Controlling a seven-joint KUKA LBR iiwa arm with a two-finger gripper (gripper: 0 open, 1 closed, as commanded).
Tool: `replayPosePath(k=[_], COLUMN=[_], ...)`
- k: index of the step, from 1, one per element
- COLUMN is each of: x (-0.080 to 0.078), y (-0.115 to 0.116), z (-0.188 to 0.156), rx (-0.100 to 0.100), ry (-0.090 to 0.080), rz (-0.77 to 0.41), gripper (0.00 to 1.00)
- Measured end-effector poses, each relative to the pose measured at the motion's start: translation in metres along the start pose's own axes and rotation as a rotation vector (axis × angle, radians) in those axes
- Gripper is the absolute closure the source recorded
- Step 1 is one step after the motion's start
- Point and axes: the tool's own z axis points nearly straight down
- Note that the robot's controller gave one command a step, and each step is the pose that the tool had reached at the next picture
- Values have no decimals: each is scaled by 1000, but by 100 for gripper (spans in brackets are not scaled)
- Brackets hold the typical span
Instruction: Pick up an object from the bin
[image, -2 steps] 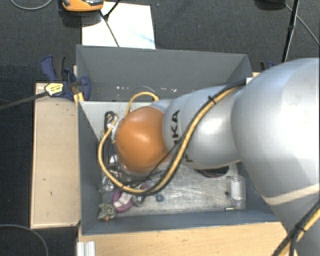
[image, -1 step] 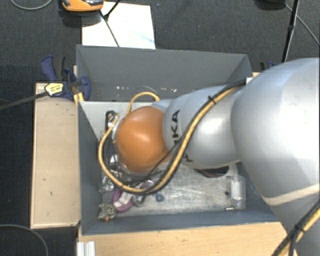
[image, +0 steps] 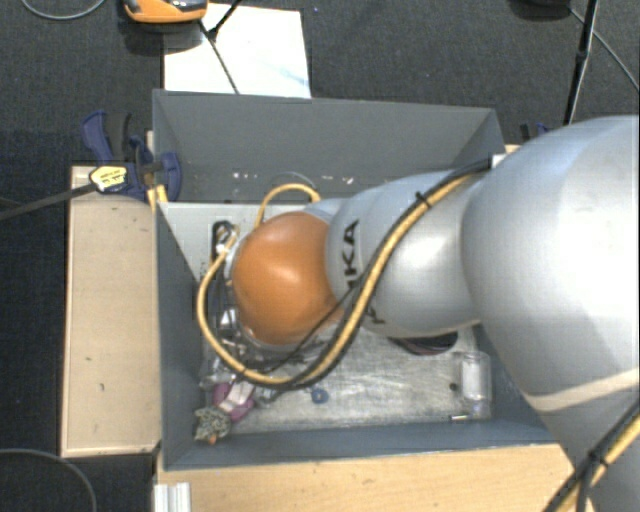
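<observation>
A sliver of my gripper's metal body (image: 228, 323) shows at the left side of the bin, low over the floor. Just below it, in the front left corner, lies a small heap. In that heap are a pink and purple thing (image: 238, 398) and an olive, star-shaped thing (image: 210, 426). A small blue thing (image: 318, 396) lies on the floor a little to the right of them. Whether anything is in the gripper is hidden.
The arm with its orange dome and yellow cable covers most of the bin's middle. A clear, silvery cylinder (image: 470, 381) lies by the right wall. A dark red thing (image: 428, 346) peeks out under the arm. A black thing (image: 222, 236) sits at the back left.
</observation>
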Motion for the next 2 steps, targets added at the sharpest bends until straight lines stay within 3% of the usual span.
replayPosePath(k=[2], x=[-2], y=[-2], z=[-95], rx=[3], ry=[-6], rz=[29], gripper=[100])
